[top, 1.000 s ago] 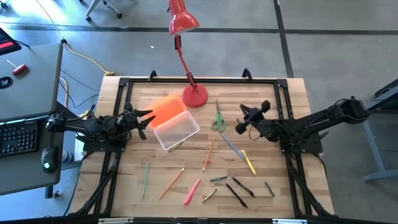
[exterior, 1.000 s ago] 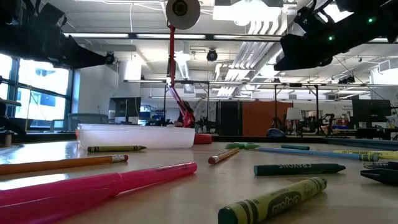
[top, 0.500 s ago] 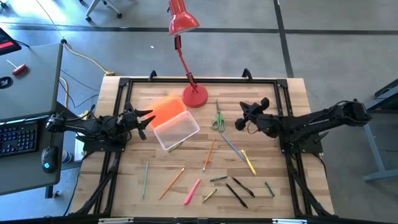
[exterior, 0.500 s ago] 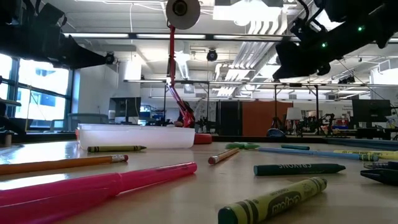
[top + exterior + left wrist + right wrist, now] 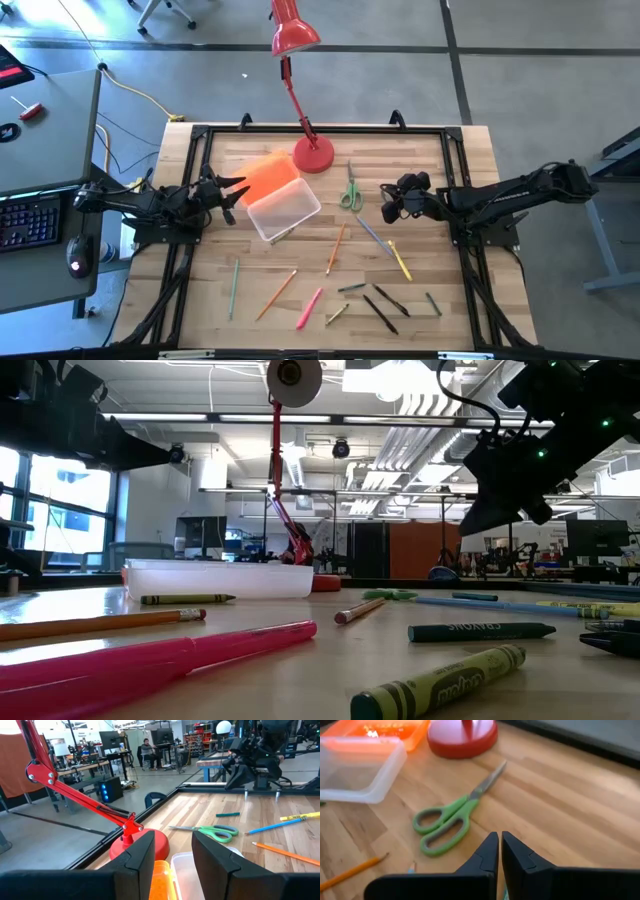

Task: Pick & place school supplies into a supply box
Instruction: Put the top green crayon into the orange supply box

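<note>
The clear supply box (image 5: 283,210) sits open on the table, its orange lid (image 5: 268,175) lying against its far left side. The green-handled scissors (image 5: 350,190) lie flat right of the lamp base. Pencils, markers and crayons are scattered over the near half: an orange pencil (image 5: 336,248), a blue pencil (image 5: 375,235), a yellow marker (image 5: 400,260) and a pink marker (image 5: 309,308). My right gripper (image 5: 499,837) is shut and hovers just right of the scissors (image 5: 451,819), tipped down. My left gripper (image 5: 172,840) is open and waits left of the box (image 5: 200,870).
The red desk lamp's round base (image 5: 313,155) stands just beyond the box and scissors, its arm slanting up over the far edge. A black frame (image 5: 320,130) borders the table. A desk with a keyboard (image 5: 30,220) stands to the left.
My right gripper has come down and slightly toward the near edge, tipping its fingers from about level to pointing down at the table beside the scissors. The left arm and all the supplies have stayed where they were.
</note>
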{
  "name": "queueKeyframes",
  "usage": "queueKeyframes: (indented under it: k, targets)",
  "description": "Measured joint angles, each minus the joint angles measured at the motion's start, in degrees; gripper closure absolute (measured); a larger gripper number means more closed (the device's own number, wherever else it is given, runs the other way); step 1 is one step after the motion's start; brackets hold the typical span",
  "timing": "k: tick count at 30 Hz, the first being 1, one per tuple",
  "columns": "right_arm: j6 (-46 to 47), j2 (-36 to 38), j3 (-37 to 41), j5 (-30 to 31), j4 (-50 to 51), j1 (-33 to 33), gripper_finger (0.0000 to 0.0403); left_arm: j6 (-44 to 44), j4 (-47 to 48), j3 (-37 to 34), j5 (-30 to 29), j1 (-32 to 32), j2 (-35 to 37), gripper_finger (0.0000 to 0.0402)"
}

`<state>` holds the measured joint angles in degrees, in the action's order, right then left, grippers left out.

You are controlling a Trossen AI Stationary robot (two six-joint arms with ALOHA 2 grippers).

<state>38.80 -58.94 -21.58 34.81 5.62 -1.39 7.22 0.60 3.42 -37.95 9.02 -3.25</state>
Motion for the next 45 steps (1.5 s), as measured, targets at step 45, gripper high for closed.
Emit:
queueKeyframes:
  k: [45]
  targets:
    - [-1.6, -6.5, 0.0, -10.0, 3.1, 0.3, 0.0402, 0.0, 0.0, 0.0, 0.0, 0.0, 0.0, 0.0238]
